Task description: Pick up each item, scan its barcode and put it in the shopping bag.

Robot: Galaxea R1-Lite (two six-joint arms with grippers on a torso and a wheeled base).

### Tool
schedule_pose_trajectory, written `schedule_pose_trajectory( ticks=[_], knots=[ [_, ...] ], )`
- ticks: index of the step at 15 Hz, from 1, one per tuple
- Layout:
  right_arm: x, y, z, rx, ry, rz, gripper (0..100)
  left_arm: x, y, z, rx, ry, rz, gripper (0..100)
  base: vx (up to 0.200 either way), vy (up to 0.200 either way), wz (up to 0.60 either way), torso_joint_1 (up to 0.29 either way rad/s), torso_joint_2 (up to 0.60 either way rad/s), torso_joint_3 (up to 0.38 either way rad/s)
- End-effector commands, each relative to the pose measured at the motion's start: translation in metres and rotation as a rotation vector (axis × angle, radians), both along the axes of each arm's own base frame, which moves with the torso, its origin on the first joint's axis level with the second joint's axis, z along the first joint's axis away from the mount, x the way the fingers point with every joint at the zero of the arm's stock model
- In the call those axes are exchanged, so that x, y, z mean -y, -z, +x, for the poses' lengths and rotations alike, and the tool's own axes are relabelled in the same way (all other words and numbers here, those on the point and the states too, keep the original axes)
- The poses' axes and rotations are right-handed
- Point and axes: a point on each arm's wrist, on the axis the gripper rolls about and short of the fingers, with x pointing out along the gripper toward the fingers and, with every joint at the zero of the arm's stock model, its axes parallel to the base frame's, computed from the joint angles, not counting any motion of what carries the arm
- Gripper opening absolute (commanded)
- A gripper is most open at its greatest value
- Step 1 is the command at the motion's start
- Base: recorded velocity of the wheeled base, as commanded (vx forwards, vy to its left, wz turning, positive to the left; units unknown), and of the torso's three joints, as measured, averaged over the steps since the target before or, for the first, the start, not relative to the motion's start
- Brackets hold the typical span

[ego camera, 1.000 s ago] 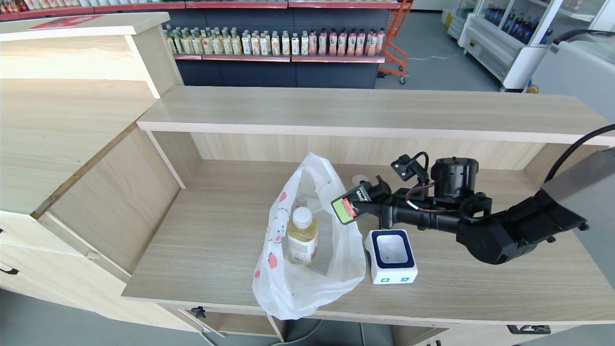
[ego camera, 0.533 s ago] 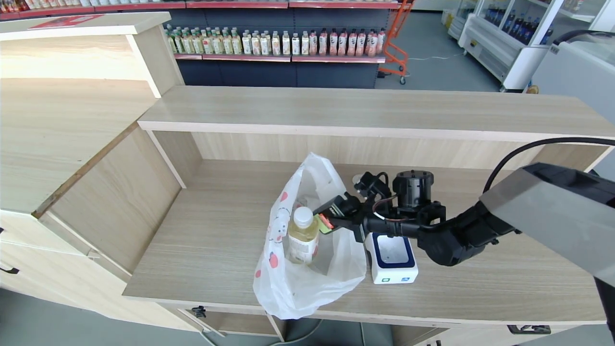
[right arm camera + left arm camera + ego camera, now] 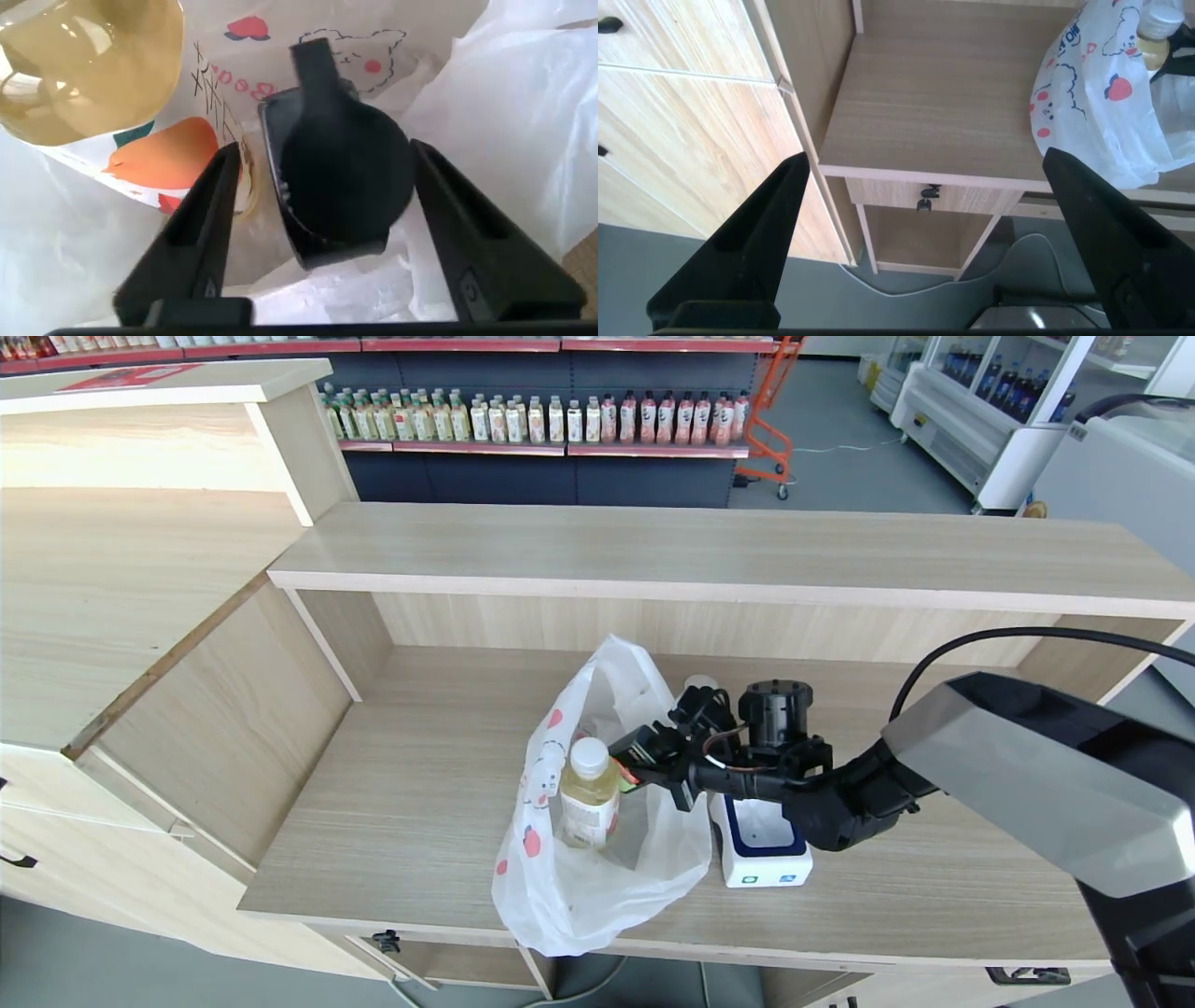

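Note:
A white shopping bag (image 3: pixel 597 868) printed with red shapes stands open on the wooden counter (image 3: pixel 420 803), with a yellow drink bottle (image 3: pixel 588 793) upright inside it. My right gripper (image 3: pixel 627 761) is at the bag's mouth beside the bottle, shut on a small dark pack (image 3: pixel 630 773) with a green and red label. Close up, the pack (image 3: pixel 341 187) sits between the fingers (image 3: pixel 196 252), over the bag's inside, next to the bottle (image 3: pixel 84 65). The white scanner (image 3: pixel 758 840) lies under my right forearm. My left gripper (image 3: pixel 924 159) hangs open off the counter's front left corner.
A raised ledge (image 3: pixel 709 551) runs along the back of the counter, and a side wall (image 3: pixel 233 728) closes its left end. A small white disc (image 3: pixel 700 683) lies behind the bag. Drawer fronts (image 3: pixel 673 121) stand left of the counter. Store shelves of bottles (image 3: pixel 532 420) are far behind.
My right arm has carried the pack leftwards and down, from above the scanner to the bag's mouth beside the bottle. The bag, bottle and scanner have stayed put.

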Motion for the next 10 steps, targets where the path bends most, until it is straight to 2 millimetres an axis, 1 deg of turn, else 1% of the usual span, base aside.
schedule_pose_trajectory(
  ticks=[1,3,5,6,7,8,9,10],
  knots=[
    [0.000,0.007,0.002,-0.010,0.001,-0.006,100,0.000,0.000,0.000,0.000,0.000,0.000,100,0.000,0.000,0.00,0.000,0.00,0.000],
    [0.003,-0.001,0.001,-0.041,0.013,0.025,100,0.000,0.000,0.000,0.000,0.000,-0.002,100,0.000,0.000,0.00,0.000,0.00,0.000],
    [0.006,-0.020,0.000,-0.096,0.039,0.102,100,0.000,0.000,0.000,0.000,0.000,0.000,100,0.000,0.000,0.00,0.000,0.00,0.000],
    [0.011,-0.042,-0.003,-0.137,0.064,0.179,100,0.000,0.000,0.000,0.000,0.000,-0.002,100,0.000,0.000,0.00,0.000,0.00,0.000],
    [0.014,-0.058,-0.007,-0.171,0.076,0.233,100,0.000,0.000,0.000,0.000,0.000,0.000,100,0.000,0.000,0.00,0.000,0.00,0.000],
    [0.022,-0.073,-0.011,-0.199,0.096,0.281,100,0.000,0.000,0.000,0.000,0.000,0.000,100,0.000,0.000,0.00,0.000,0.00,0.000],
    [0.029,-0.087,-0.019,-0.214,0.110,0.314,100,0.000,0.000,0.000,0.000,0.000,0.000,100,0.000,0.000,0.00,0.000,0.00,0.000],
    [0.040,-0.104,-0.031,-0.228,0.126,0.351,100,0.000,0.000,0.000,0.000,0.000,0.000,100,0.000,0.000,0.00,0.000,0.00,0.000]
  ],
)
